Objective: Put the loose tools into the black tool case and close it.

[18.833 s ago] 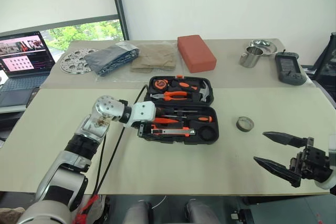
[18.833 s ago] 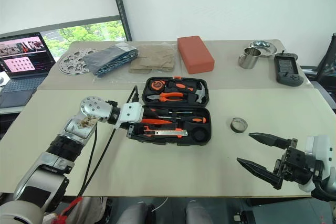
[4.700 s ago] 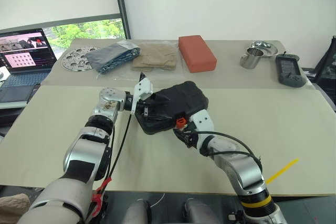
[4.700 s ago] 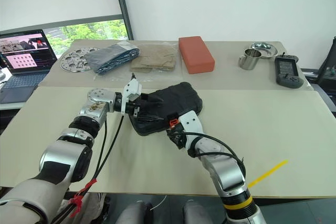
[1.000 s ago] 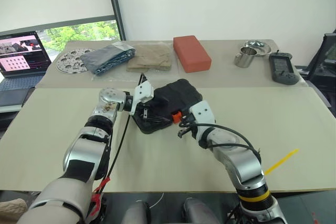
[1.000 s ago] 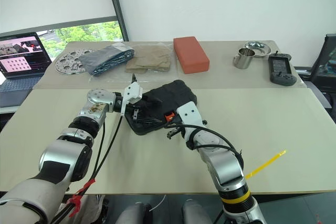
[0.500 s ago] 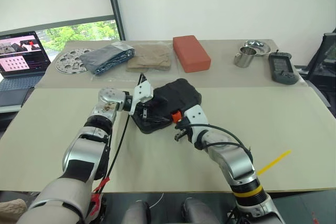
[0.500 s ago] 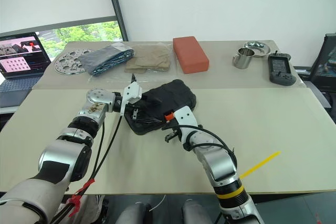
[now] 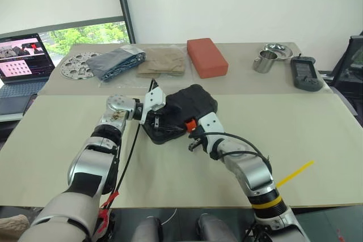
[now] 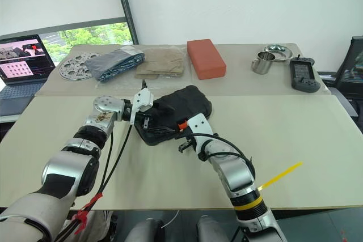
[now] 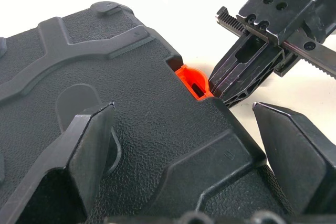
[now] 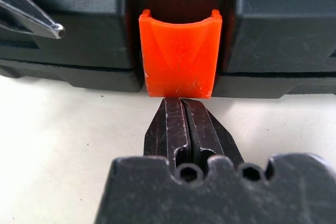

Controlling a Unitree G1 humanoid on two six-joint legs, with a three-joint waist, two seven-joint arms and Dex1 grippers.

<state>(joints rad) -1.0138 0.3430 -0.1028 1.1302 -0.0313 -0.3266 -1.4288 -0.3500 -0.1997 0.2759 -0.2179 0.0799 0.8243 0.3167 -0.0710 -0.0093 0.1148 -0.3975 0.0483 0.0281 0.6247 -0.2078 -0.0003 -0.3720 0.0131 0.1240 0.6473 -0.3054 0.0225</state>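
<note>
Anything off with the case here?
Not much. The thin metal tip at the case front beside the orange latch is a finger of the left gripper, not a tool. The case just lies skewed to the table edge.

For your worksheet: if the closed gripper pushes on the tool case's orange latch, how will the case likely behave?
The black tool case looks like rigid moulded plastic, so it should not flex. It lies flat on the table, so tipping seems unlikely, though it might slide. The left gripper, jaws open around its lid, probably steadies it against the right gripper at the orange latch.
</note>
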